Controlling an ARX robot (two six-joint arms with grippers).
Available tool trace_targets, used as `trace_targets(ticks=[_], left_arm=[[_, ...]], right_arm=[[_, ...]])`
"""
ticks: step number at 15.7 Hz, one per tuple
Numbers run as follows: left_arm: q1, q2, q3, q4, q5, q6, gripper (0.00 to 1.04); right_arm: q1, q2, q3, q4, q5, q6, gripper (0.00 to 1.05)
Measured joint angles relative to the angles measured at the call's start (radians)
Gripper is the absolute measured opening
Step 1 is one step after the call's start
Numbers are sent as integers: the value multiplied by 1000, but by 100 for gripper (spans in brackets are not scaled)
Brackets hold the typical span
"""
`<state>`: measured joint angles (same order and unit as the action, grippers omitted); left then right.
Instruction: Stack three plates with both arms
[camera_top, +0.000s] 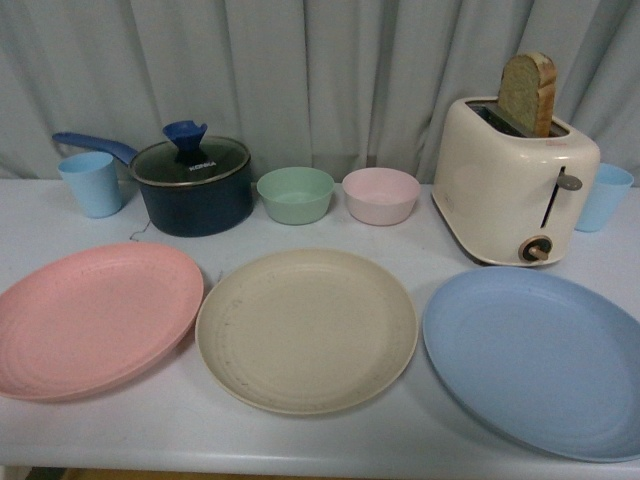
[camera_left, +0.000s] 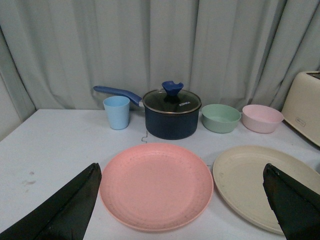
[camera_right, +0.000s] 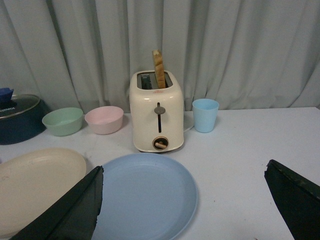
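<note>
Three plates lie side by side along the table's front edge: a pink plate (camera_top: 95, 318) on the left, a beige plate (camera_top: 306, 328) in the middle, a blue plate (camera_top: 535, 358) on the right. None touches another. Neither arm shows in the front view. My left gripper (camera_left: 182, 197) hangs open above the pink plate (camera_left: 156, 185), with the beige plate (camera_left: 252, 182) beside it. My right gripper (camera_right: 184, 195) is open too, over the blue plate (camera_right: 145, 195); the beige plate (camera_right: 35, 185) shows at that picture's edge. Nothing is held.
Behind the plates stand a dark blue lidded pot (camera_top: 192, 180), a green bowl (camera_top: 295, 194), a pink bowl (camera_top: 381, 195), a cream toaster (camera_top: 515, 180) with a bread slice (camera_top: 528, 93), and two light blue cups (camera_top: 92, 183) (camera_top: 604, 196). A grey curtain hangs at the back.
</note>
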<state>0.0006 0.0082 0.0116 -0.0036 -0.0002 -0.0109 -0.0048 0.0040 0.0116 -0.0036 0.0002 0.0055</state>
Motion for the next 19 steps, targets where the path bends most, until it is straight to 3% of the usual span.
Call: trace_targets(ticks=[14, 15, 16, 19], left_arm=[[0, 0, 0, 0, 0, 0, 98], [-16, 18, 24, -87, -47, -14, 98], [-37, 171, 95, -199, -129, -39, 98], [89, 610, 218, 36, -49, -58, 98]], right_arm=[[0, 0, 0, 0, 0, 0, 98], [0, 0, 0, 0, 0, 0, 98], [0, 0, 0, 0, 2, 0, 98], [0, 0, 0, 0, 0, -2, 98]])
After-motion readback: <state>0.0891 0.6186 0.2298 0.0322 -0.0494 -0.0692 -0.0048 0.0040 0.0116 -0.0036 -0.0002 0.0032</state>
